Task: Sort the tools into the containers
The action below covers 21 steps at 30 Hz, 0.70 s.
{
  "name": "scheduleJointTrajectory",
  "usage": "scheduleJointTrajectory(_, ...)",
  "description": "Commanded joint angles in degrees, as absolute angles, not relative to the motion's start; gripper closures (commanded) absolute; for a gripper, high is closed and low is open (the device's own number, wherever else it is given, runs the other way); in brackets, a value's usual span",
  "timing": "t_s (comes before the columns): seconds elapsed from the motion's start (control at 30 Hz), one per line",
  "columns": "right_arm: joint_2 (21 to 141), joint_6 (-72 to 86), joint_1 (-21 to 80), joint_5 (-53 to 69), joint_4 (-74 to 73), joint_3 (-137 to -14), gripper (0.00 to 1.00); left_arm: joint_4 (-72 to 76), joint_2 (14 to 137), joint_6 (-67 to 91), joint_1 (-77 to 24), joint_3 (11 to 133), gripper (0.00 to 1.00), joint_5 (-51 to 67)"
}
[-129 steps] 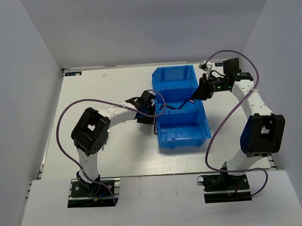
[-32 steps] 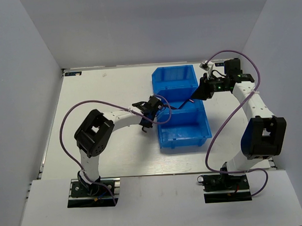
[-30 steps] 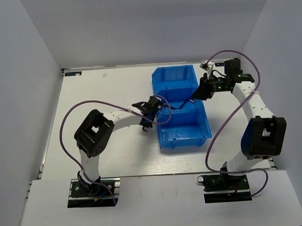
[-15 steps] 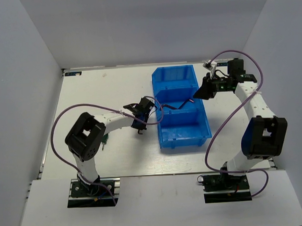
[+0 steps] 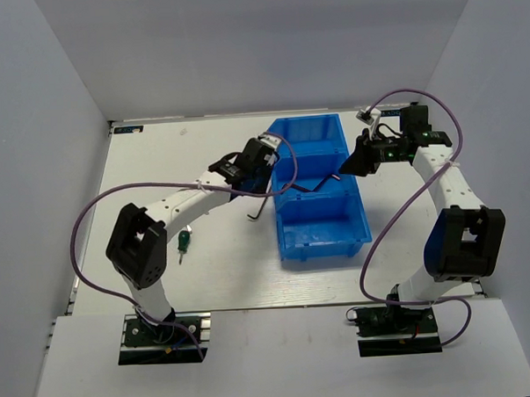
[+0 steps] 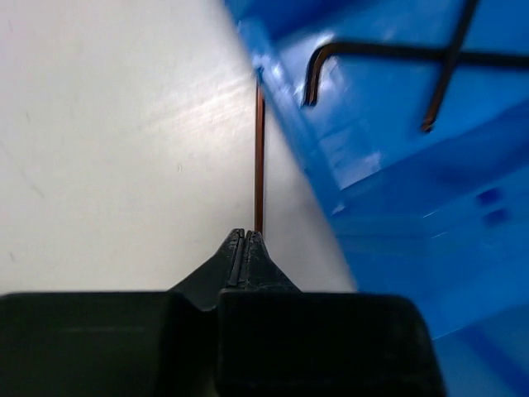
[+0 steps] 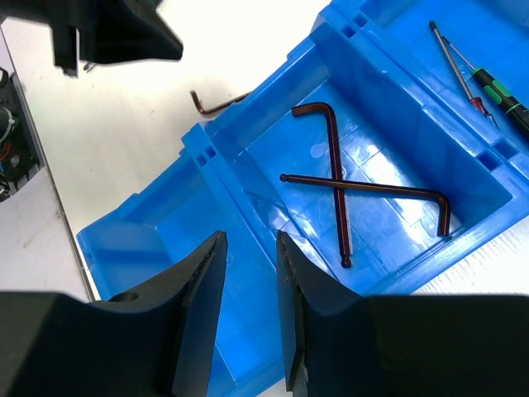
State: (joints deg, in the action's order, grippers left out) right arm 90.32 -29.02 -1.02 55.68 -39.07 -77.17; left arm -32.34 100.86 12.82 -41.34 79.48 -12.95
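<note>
The left gripper [image 6: 246,240] was shut on nothing, above a dark hex key [image 6: 259,157]. The key's long shaft lay below the fingertips, in line with the claw. It lay just outside the left wall of the blue bin [image 6: 331,182], at a slant to that wall, on the side toward the table's left edge, with its bent end outermost. The key was resting on the table.

The middle compartment [image 7: 273,157] already held two crossed hex keys [image 7: 339,186] and lay directly to the right of the key on the table, over the wall. The move ahead looked like opening the left gripper and reaching down for the key.

The right gripper [image 7: 248,237] hung over the bin from the right edge's side, fingers apart and holding nothing. It was farther from the key than the left.
</note>
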Motion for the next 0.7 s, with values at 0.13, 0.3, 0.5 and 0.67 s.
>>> scheduleJointTrajectory(0.13, 88.0, -29.8, -1.1, 57.1, -39.5, -77.5, 0.63, -29.1, 103.7, 1.6, -41.3, 88.8, 1.00, -7.5)
scheduleJointTrajectory(0.3, 87.0, -30.1, -1.1, 56.7, -40.0, -76.6, 0.63, -33.4, 107.7, 4.6, -40.7, 90.9, 0.85, -11.2)
scheduleJointTrajectory(0.5, 86.8, -30.8, -1.8, 56.6, -40.3, -75.8, 0.62, -28.7, 105.7, 8.8, -38.8, 77.3, 0.60, -11.1)
scheduleJointTrajectory(0.67, 88.4, -30.3, -1.8, 57.2, -40.3, -76.6, 0.62, -27.0, 106.7, 8.8, -38.3, 74.0, 0.58, -8.2)
